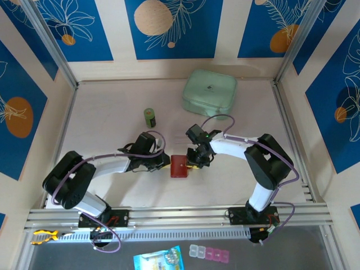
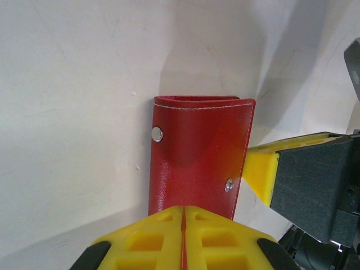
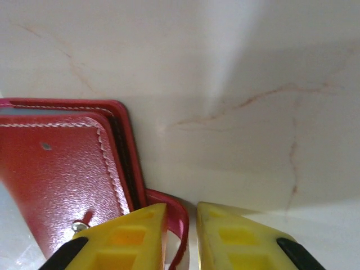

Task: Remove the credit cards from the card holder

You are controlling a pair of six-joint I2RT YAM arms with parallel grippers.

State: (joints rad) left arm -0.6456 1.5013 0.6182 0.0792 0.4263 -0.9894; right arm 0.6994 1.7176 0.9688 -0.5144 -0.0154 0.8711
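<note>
Now | pale marbled table (image 1: 112, 101) | blue floral walls (image 1: 169, 28) | card holder (image 1: 180, 166) shut

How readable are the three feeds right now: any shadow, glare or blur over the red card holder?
Top external: evenly lit and sharp, though the card holder is small. Left wrist: holder crisp with slight sheen, soft shadows on the table. Right wrist: holder slightly soft, right tool blurred up close, bright band across the table.

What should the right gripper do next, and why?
Probably close the right gripper on the strap and peel it open. The card holder lies shut, the left gripper pinches one edge, and the strap sits between the right jaws, which stand slightly apart.
</note>
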